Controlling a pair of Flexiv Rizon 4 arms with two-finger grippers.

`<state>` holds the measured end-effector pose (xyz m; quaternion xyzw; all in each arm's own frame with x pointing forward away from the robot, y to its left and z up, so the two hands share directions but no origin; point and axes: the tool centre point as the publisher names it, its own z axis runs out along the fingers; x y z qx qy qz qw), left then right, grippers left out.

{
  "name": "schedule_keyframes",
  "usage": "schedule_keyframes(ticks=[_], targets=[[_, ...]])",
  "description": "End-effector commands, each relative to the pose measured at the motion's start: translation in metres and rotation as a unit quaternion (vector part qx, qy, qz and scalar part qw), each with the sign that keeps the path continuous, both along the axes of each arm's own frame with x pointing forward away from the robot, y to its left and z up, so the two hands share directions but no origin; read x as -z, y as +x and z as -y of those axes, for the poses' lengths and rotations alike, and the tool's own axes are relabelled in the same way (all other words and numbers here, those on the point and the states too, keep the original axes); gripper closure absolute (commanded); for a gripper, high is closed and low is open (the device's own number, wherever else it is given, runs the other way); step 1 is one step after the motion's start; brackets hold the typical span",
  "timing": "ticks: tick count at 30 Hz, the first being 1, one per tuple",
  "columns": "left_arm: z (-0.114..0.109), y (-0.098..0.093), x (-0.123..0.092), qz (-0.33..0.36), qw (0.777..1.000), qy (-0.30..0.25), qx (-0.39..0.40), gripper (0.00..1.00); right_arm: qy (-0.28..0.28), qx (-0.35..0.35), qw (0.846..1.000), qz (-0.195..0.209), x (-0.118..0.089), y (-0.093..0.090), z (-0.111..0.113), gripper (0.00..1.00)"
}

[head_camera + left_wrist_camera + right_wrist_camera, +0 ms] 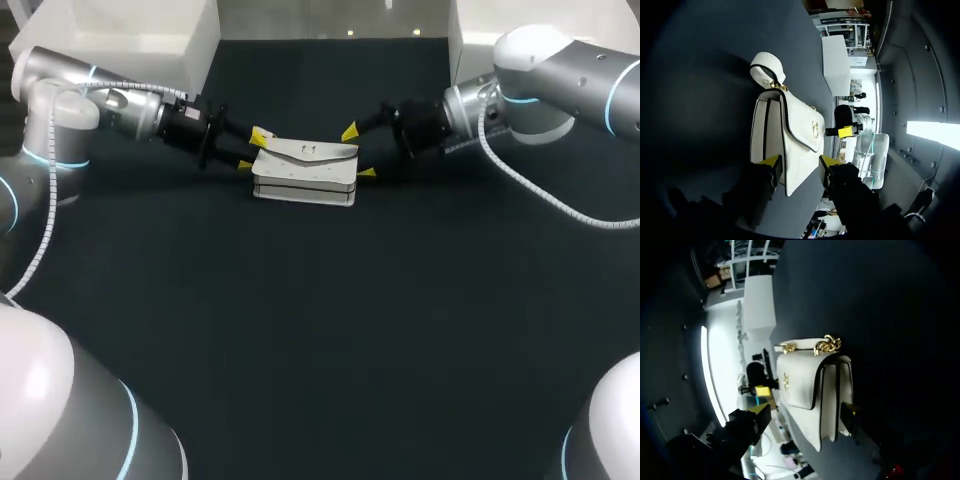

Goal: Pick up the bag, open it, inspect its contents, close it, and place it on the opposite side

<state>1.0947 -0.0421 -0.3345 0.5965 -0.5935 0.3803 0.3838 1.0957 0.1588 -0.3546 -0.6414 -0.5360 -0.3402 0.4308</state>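
A white handbag (305, 170) with a gold clasp lies at the back middle of the dark table, flap closed. My left gripper (254, 151) is at its left end. In the left wrist view that end of the bag (800, 130) lies between the parted yellow tips of this gripper (799, 162), with a thin gap on one side. My right gripper (357, 152) stands wide open around the right end. In the right wrist view the bag (805, 385) sits between the tips of that gripper (805, 415), with its gold chain (827, 346) beyond. Neither gripper grips it.
A white box (130, 35) stands at the back left corner and another white block (480, 30) at the back right. Dark table surface (330, 330) stretches in front of the bag toward me.
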Motion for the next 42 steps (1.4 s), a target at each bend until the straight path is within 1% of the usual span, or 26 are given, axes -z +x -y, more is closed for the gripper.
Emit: schedule_keyframes(ticks=[1,2,3,5,9,12,15,23,26,27,28,29,30,32,37,42], targets=[[-0.004,-0.015,-0.007,0.016,0.999,0.0,-0.031,0.58,-0.014,0.016,1.0,0.008,-0.009,-0.01,0.009,0.0],[-0.004,-0.017,-0.008,0.017,0.999,0.0,-0.03,0.65,-0.021,0.017,1.0,0.009,-0.01,-0.011,0.011,0.0],[-0.005,-0.018,-0.008,0.016,1.0,-0.001,-0.026,0.67,-0.025,0.018,0.999,0.01,-0.012,-0.012,0.014,0.0],[-0.005,-0.021,-0.008,0.015,1.0,0.008,-0.021,0.67,-0.034,0.021,0.999,0.011,-0.015,-0.012,0.019,0.0],[-0.006,-0.023,-0.001,0.003,1.0,0.023,-0.02,0.59,-0.046,0.024,0.999,0.014,-0.021,-0.012,0.029,0.0],[-0.006,-0.02,0.007,-0.008,0.999,0.026,-0.024,0.57,-0.052,0.025,0.998,0.017,-0.023,-0.012,0.033,0.0],[-0.005,-0.017,0.012,-0.015,0.999,0.024,-0.028,0.6,-0.055,0.026,0.998,0.019,-0.025,-0.012,0.037,0.0],[0.001,-0.01,0.017,-0.024,0.999,0.026,-0.024,0.69,-0.07,0.014,0.997,0.02,-0.026,-0.013,0.042,0.0],[0.003,-0.009,0.018,-0.025,0.999,0.026,-0.022,0.7,-0.073,0.014,0.997,0.02,-0.026,-0.013,0.044,0.0],[0.004,-0.009,0.018,-0.025,0.999,0.026,-0.02,0.72,-0.075,0.013,0.997,0.02,-0.026,-0.014,0.045,0.0],[0.005,-0.009,0.018,-0.025,0.999,0.027,-0.019,0.76,-0.078,0.012,0.997,0.02,-0.026,-0.014,0.046,0.0],[0.005,-0.009,0.019,-0.026,0.999,0.027,-0.018,0.81,-0.079,0.012,0.997,0.02,-0.025,-0.014,0.047,0.0],[0.005,-0.009,0.019,-0.027,0.999,0.028,-0.018,0.92,-0.081,0.011,0.996,0.02,-0.025,-0.014,0.048,0.0],[0.005,-0.008,0.02,-0.028,0.999,0.029,-0.017,1.0,-0.085,0.01,0.996,0.019,-0.025,-0.014,0.05,0.0],[0.002,-0.007,0.02,-0.029,0.999,0.037,-0.02,1.0,-0.104,0.009,0.994,0.017,-0.025,-0.015,0.056,0.0],[-0.017,-0.007,0.014,-0.02,0.998,0.049,-0.037,1.0,-0.136,0.001,0.991,0.017,-0.026,-0.017,0.067,0.0]])
